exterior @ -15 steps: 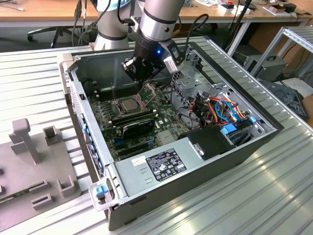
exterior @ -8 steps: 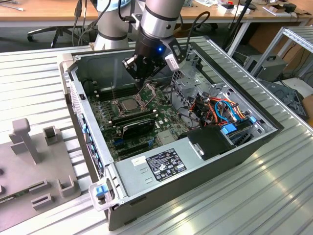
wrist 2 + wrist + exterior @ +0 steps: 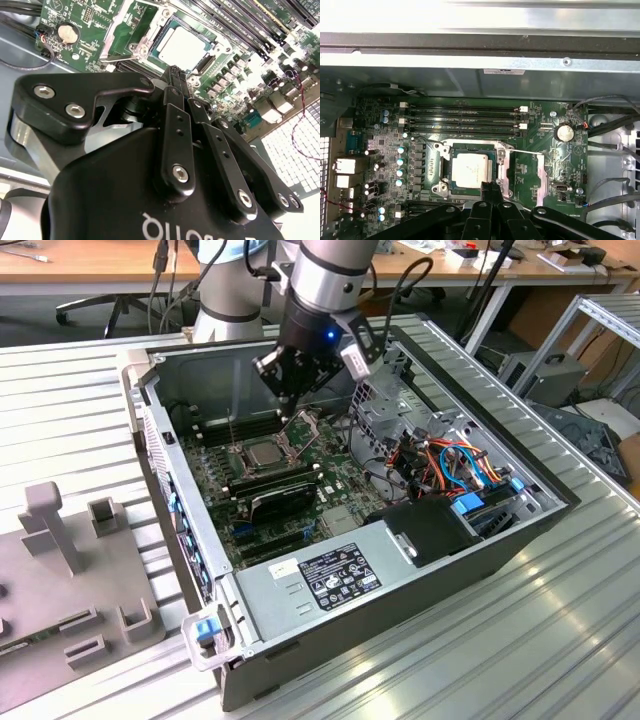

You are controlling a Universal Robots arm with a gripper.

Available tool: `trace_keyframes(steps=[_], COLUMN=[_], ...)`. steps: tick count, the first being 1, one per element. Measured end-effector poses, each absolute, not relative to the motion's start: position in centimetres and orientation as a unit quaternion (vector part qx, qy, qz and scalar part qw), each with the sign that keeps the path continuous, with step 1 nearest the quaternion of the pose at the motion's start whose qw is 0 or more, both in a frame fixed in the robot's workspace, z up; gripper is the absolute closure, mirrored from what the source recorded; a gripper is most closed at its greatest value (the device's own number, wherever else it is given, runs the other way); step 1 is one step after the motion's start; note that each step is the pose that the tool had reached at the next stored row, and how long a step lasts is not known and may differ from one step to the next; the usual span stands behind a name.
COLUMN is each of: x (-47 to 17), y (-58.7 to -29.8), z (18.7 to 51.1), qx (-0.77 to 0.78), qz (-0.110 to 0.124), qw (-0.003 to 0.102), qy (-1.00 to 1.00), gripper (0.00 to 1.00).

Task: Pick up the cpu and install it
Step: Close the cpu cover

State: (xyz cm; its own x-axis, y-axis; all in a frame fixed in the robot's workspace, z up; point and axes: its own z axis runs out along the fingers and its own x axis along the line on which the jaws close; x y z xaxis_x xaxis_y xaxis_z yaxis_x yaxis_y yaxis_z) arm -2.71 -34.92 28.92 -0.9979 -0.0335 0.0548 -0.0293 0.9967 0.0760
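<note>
Chip seated, pincer just above it

The cpu (image 3: pixel 471 168) lies in its socket (image 3: pixel 470 170) (frame open); the pincer (image 3: pixel 490 189), fingers pressed together, holds nothing; latching needs gentle pressure.

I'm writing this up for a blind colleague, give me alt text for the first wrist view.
A silver-topped cpu sits in the open socket of a green motherboard, with the gripper shut and empty just above the chip's edge. Four black memory slots lie beyond, against the grey case wall.
</note>
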Motion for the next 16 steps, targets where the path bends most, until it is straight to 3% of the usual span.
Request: trace_keyframes(steps=[16], x=[1.1], y=[-35.2], z=[29.3], qx=[0.016], qz=[-0.039], qw=[0.032], qy=[-0.999], gripper=[0.89])
